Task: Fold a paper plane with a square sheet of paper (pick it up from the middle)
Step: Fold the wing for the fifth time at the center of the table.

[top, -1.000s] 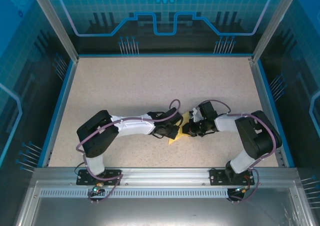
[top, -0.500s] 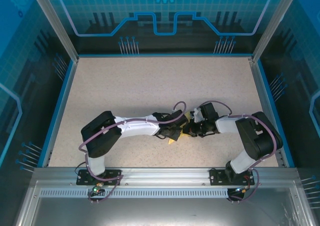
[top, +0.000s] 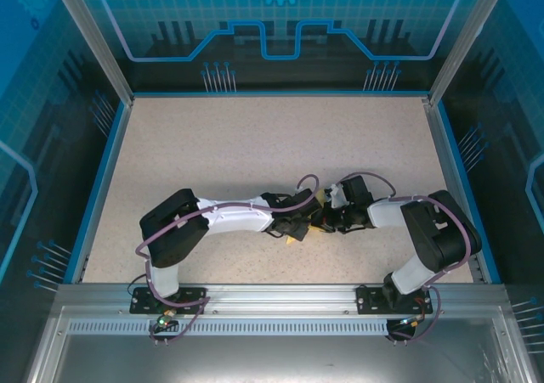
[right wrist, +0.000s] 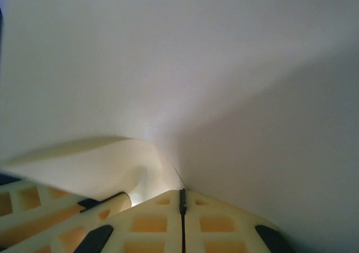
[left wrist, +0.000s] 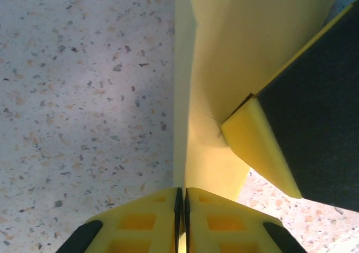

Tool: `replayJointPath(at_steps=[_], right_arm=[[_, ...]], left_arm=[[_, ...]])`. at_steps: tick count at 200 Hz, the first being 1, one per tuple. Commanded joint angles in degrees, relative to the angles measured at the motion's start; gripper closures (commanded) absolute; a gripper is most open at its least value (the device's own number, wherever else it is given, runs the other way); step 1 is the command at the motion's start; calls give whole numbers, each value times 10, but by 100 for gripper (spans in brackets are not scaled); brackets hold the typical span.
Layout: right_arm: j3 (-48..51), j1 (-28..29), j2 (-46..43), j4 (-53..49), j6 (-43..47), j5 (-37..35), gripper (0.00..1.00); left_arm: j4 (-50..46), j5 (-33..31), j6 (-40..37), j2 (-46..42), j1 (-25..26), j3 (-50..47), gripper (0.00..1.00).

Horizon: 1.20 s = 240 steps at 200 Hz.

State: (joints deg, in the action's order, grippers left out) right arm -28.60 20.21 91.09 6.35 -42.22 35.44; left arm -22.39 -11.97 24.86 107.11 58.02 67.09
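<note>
You're watching both arms crowding over the sheet of paper (top: 294,238), which is sitting a bit toward the near edge of the table (top: 255,145). The top cam is giving you just bits of yellow: a tip poking out on the sheet's near side and a sliver on its far side, w/ the wrists covering the rest.

The left wrist cam is showing you way more. The left gripper (left wrist: 180,205) is at the sheet's edge, jaws slightly open around it. The paper is rising away from them as a folded flap, w/ speckled tabletop to the left of the sheet. On the sheet's right, another yellow-padded black finger (left wrist: 263,146) is touching it right at a crease.

The right wrist cam is sitting super close. The right gripper (right wrist: 181,205) is closed tight, w/ the paper running straight into the seam, so it looks clamped on it. A curled bit of the sheet is bulging out left of the seam.
</note>
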Motion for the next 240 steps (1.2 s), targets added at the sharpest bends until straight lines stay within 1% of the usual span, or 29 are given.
replayJointPath(at_steps=[1, 43, 115, 147, 223, 240], right_arm=[[22, -9, 16, -20, -5, -18, 94], [28, -14, 17, -13, -4, -13, 93], [32, -18, 11, -10, -3, -8, 94], [32, -20, 4, -12, -2, -6, 94], [33, -19, 5, -15, 1, -6, 94], [33, -20, 5, -15, 1, -7, 94]], left_arm=[[21, 34, -7, -9, 4, 1, 87], [35, 61, 2, -8, 4, -5, 87], [47, 75, 8, 9, 4, -14, 86], [46, 65, 2, 19, 3, -18, 86], [11, 3, -26, 3, -2, -13, 86], [11, 4, -32, -1, -2, -13, 86]])
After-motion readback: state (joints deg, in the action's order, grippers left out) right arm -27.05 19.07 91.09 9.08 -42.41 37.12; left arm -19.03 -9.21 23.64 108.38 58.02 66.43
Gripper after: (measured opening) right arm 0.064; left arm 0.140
